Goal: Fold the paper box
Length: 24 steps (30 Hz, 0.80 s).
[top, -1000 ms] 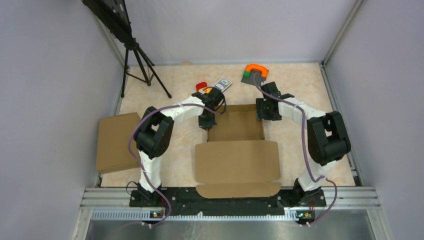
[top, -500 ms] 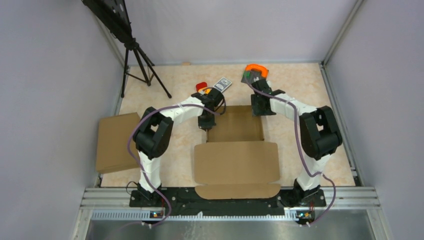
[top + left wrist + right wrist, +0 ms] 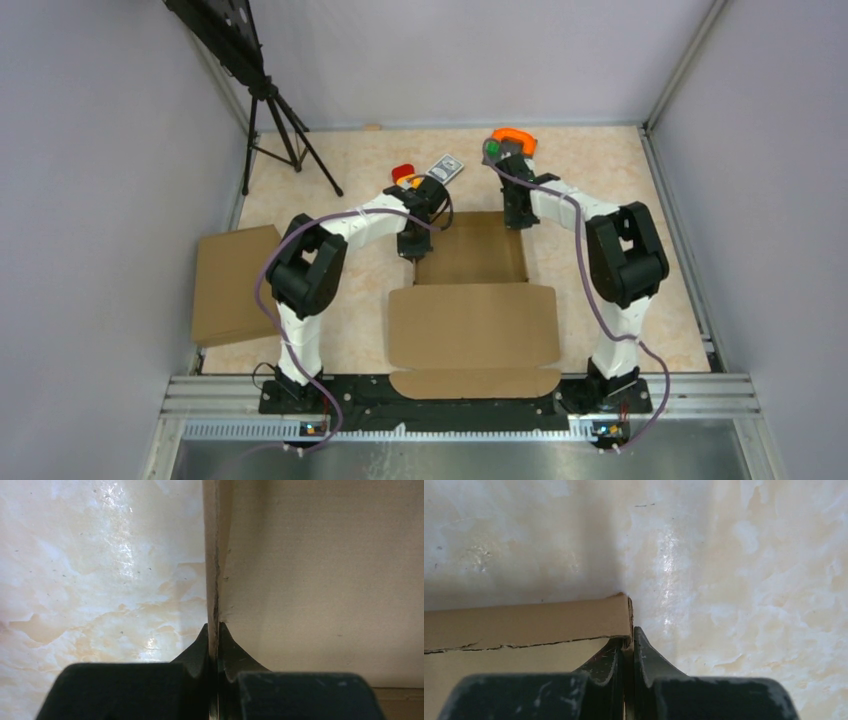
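**Both grippers pinch the side walls of the box**

The box lies in the middle of the table, between the two arms. Its wide flap lies flat toward the arm bases, with its near lip reaching the base rail. The smaller far section sits between the grippers.

The left gripper is at the left edge of that far section. In the left wrist view its fingers are clenched on a thin upright wall. The wall's edge runs straight up from between them, with bare table on the left and the cardboard face on the right.

The right gripper is at the far right corner of the box. In the right wrist view its fingers are closed tight on the end of a wall. The far wall stretches off to the left, and there is bare table to the right of it and beyond it.

A flat cardboard sheet lies well apart at the left edge of the table. A tripod stands at the far left, and an orange tool lies near the far edge, just behind the right arm.
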Each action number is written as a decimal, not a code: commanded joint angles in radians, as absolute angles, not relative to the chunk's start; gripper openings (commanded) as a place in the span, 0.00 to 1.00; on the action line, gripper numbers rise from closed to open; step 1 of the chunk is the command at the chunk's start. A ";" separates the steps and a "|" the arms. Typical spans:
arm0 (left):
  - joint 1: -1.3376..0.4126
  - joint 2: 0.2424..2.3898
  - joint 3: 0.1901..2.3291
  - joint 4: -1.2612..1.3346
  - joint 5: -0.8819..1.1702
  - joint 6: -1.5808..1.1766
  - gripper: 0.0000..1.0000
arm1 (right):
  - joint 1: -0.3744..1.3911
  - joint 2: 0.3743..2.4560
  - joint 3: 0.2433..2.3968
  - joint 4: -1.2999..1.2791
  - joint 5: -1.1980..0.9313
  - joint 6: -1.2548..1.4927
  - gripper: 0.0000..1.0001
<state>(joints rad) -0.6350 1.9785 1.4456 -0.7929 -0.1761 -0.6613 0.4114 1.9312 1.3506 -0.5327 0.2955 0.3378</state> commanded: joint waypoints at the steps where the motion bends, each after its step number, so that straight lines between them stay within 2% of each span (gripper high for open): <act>1: -0.634 1.951 1.425 -0.846 -0.160 -0.655 0.00 | 0.404 1.952 1.406 -0.546 0.297 0.349 0.00; 5: -0.635 1.949 1.425 -0.847 -0.161 -0.655 0.00 | 0.404 1.941 1.391 -0.533 0.296 0.346 0.02; 6: -0.634 1.950 1.426 -0.848 -0.160 -0.654 0.00 | 0.404 1.939 1.386 -0.530 0.300 0.345 0.13; 8: -0.635 1.950 1.425 -0.848 -0.162 -0.656 0.00 | 0.401 1.931 1.375 -0.527 0.307 0.345 0.45; 9: -0.634 1.950 1.424 -0.847 -0.164 -0.657 0.00 | 0.400 1.923 1.370 -0.525 0.308 0.342 0.55; 10: -0.634 1.950 1.425 -0.848 -0.164 -0.657 0.00 | 0.396 1.916 1.365 -0.525 0.302 0.341 0.58; 17: -0.634 1.949 1.425 -0.845 -0.161 -0.658 0.00 | 0.400 1.804 1.282 -0.531 0.248 0.342 0.67; 24: -0.634 1.934 1.408 -0.833 -0.160 -0.663 0.00 | 0.444 1.595 1.060 -0.562 0.271 0.425 0.67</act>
<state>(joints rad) -0.6350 1.9770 1.4414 -0.7956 -0.1802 -0.6594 0.4210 1.7359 1.1488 -0.5457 0.2722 0.3698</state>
